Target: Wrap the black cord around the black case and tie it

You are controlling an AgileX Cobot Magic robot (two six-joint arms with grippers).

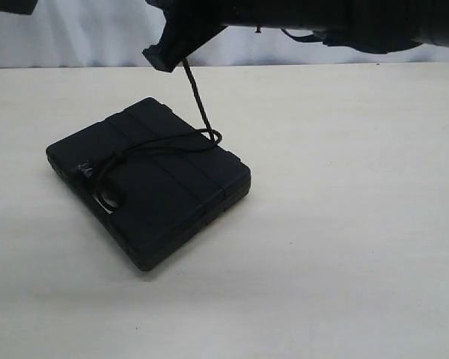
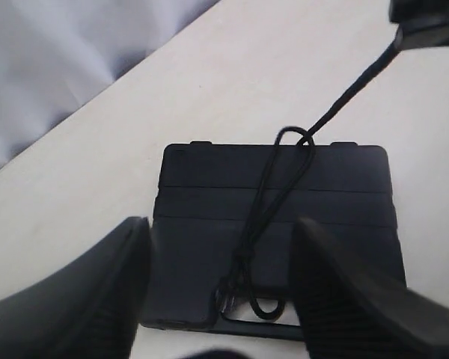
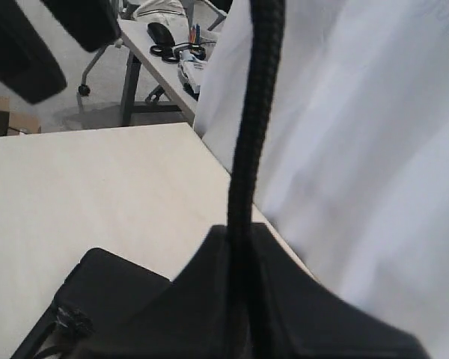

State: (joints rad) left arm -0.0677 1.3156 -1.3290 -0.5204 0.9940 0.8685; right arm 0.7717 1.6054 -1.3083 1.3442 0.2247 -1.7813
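We see the black case (image 1: 153, 187) lying flat on the pale surface (image 1: 344, 224), left of its middle. The black cord (image 1: 198, 101) rises taut from the lid to our right claw (image 1: 167, 51), which is clenched on it above the case's far edge. On the lid the cord bends in a small loop near that edge, then runs across the ribbed bands to the handle end. Our left claw (image 2: 221, 232) hangs over the handle end, spread wide and grasping nothing.
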